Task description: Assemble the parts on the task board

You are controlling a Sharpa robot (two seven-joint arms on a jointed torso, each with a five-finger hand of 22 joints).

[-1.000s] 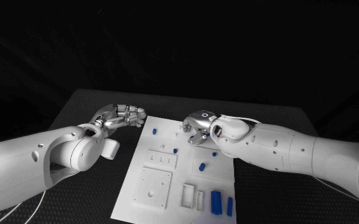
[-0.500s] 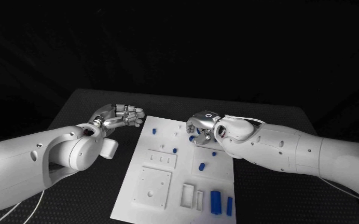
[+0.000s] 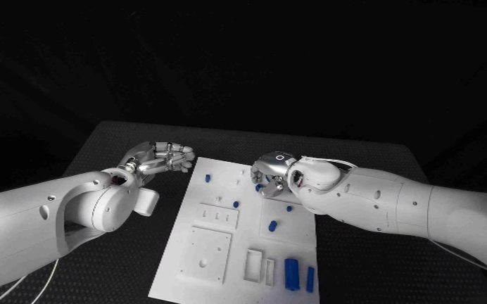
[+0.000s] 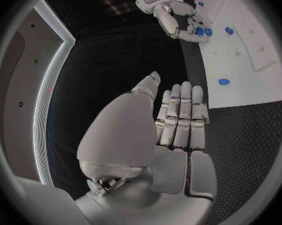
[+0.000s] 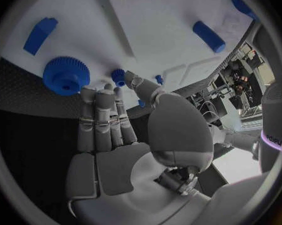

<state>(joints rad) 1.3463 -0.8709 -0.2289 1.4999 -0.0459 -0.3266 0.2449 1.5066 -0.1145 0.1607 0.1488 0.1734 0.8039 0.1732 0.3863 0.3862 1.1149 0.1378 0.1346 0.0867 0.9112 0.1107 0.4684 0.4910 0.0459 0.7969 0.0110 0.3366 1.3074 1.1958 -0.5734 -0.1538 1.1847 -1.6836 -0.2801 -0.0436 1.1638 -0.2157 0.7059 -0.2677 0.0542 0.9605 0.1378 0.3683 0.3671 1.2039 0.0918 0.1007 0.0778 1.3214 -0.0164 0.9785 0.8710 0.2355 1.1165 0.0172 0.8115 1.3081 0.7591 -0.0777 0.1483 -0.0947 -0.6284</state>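
Two long blue parts (image 3: 292, 274) lengthwise along the task board (image 3: 218, 248); left hand (image 3: 162, 157) curled, empty; right hand (image 3: 270, 174) unclear.

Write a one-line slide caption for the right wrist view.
Right hand reaches over the task board, fingertips by a small blue peg, a large ridged blue knob beside them.

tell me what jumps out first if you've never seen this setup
The white task board on the black table, dotted with small blue parts. The right robot hand hovers low over the board's far end, near a blue knurled knob. The left robot hand waits beside the board, holding nothing.
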